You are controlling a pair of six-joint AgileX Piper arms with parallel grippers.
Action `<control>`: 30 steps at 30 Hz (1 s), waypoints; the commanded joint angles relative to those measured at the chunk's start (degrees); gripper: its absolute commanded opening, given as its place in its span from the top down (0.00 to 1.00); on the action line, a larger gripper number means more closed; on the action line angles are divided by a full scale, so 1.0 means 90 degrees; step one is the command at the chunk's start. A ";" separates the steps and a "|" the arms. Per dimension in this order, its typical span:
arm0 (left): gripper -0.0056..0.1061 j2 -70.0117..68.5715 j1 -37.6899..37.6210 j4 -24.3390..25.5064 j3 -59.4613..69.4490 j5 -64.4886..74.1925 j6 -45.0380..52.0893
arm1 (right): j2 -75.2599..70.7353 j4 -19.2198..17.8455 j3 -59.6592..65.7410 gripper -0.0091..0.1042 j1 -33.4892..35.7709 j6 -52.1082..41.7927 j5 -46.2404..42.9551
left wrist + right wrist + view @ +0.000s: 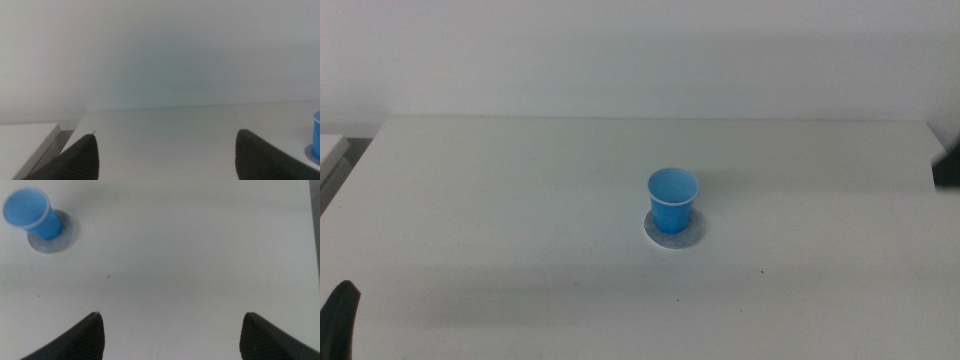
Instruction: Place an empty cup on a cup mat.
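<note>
The blue cup [673, 199] stands upright and empty on the grey round cup mat [674, 236] in the middle of the white table. It also shows in the right wrist view [31, 214] on the mat [65, 235], and at the edge of the left wrist view [316, 140]. My left gripper [167, 155] is open and empty, raised above the table's front left corner [340, 318]. My right gripper [172, 335] is open and empty, well away from the cup; part of that arm shows at the right edge of the middle view [947, 165].
The white table [520, 200] spreads wide around the cup. A pale side surface [25, 140] lies beyond the table's left edge. A white wall stands behind the table.
</note>
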 commanded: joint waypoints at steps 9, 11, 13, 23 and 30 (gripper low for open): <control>0.11 0.0031 -0.0022 -0.0019 -0.0002 -0.0079 -0.0030 | -0.2252 -0.0301 0.2843 0.14 -0.0050 0.0780 -0.1309; 0.11 0.0031 -0.0022 -0.0019 -0.0002 -0.0079 -0.0030 | -0.2844 -0.0324 0.3456 0.14 -0.0050 0.0801 -0.1864; 0.11 0.0031 -0.0022 -0.0019 -0.0002 -0.0079 -0.0030 | -0.3348 -0.0364 0.3985 0.14 -0.0050 0.0781 -0.2405; 0.11 0.0031 -0.0022 -0.0019 -0.0002 -0.0079 -0.0030 | -0.4924 -0.1631 0.5473 0.14 -0.0050 0.2129 -0.3971; 0.11 0.0031 -0.0022 -0.0019 -0.0002 -0.0079 -0.0030 | -0.4933 -0.1210 0.5473 0.14 -0.0050 0.1579 -0.4061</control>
